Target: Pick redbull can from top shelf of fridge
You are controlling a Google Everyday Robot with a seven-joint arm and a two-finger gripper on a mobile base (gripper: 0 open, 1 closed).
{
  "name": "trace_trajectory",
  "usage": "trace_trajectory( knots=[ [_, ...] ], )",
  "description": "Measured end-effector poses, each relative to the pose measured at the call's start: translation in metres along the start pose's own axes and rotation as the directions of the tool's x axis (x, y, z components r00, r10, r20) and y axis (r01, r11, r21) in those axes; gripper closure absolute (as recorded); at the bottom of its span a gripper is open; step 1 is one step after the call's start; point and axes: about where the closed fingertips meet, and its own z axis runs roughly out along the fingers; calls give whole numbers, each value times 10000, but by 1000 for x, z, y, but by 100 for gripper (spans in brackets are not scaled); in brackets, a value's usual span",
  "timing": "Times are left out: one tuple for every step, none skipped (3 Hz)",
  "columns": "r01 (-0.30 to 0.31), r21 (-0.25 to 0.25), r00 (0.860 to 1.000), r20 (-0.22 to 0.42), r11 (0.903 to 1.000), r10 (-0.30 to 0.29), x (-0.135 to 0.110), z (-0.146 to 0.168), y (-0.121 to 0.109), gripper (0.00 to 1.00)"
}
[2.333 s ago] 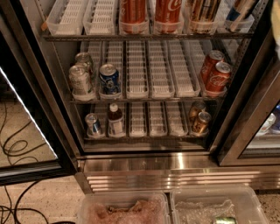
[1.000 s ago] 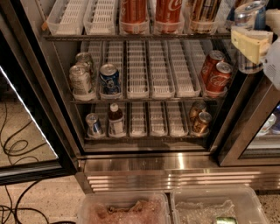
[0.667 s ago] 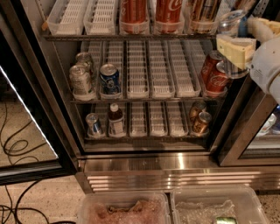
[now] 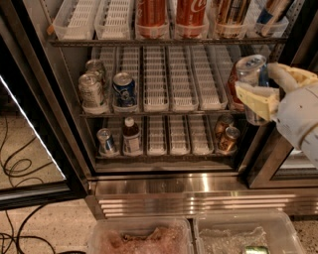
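The slim redbull can (image 4: 250, 69), silver-lidded with a strip of blue down its side, is no longer on a rack. It sits upright in the robot's cream-fingered gripper (image 4: 258, 85) at the right edge of the camera view, in front of the fridge's right side and level with the middle rack. One pale finger crosses the front of the can and the other shows behind it, so the jaws look clamped on the can's body.

The top shelf (image 4: 164, 42), a metal wire rack carrying white ribbed plastic lanes, stands above and to the left of the held can. Tall red Coca-Cola cans (image 4: 191, 12) line its middle lanes. On the rack below, a short dark-blue can (image 4: 124, 89) stands beside dull silver cans (image 4: 92, 92), well apart from the gripper. The large black-framed fridge (image 4: 189, 193) ends in a shiny ribbed steel base, with clear plastic tubs (image 4: 139, 238) on the floor before it.

By my reading the grasp is made and the step in hand is the withdrawal. The next move calls for lowering the can, upright, clear of the right door frame, and keeping the grip firm on its slick wall.
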Motion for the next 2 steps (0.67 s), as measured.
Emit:
trace_trajectory(
  knots=[
    [-165,-49,9987,-479,9999,162,21,-29,13,100],
    [-158,33,9916,-1281,9999,161,50,-74,30,100]
  ],
)
